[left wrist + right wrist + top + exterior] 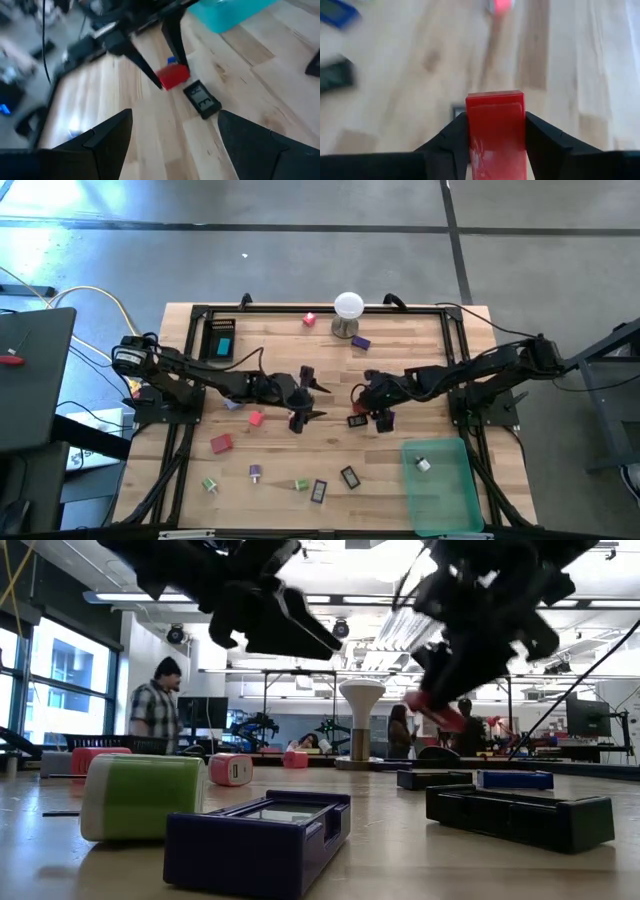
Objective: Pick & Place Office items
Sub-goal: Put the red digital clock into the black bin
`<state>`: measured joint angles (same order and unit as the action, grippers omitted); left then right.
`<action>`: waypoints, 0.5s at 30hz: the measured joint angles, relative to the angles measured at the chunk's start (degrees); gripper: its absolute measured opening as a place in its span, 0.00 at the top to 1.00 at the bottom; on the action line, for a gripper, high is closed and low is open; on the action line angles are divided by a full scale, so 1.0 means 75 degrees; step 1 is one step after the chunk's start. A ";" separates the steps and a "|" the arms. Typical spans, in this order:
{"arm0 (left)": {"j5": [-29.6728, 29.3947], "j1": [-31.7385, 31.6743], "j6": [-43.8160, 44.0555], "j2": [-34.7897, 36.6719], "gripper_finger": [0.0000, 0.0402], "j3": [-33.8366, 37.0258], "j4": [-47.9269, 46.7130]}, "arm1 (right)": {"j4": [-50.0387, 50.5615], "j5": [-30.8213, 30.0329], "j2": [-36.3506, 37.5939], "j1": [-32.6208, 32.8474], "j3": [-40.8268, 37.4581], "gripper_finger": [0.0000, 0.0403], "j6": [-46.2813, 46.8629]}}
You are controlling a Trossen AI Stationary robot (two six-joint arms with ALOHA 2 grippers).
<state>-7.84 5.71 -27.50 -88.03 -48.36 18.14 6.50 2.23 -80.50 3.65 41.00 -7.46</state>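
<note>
Right gripper [495, 131] clamps red block [495, 125]; lower end hidden.

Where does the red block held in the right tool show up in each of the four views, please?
High view: red block near table centre, mostly hidden by the right tool.
Low view: upper right, above the table.
Left wrist view: centre, beside a black item.
Right wrist view: centre bottom, clamped between the fingers.
Shared landmark: the black item lying just by it.

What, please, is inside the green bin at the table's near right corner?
The green bin holds one small white piece near its far end. The rest looks bare; anything under the piece is covered.
</note>
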 joint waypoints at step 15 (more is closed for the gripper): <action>0.0371 0.0475 -0.3965 -0.1712 0.29 0.0003 0.2951 | -0.1177 0.0934 -0.0084 0.0054 -0.0001 0.65 0.0466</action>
<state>-5.05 9.27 -57.24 -100.86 -48.34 40.27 -2.33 9.23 -81.12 4.05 40.99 -3.97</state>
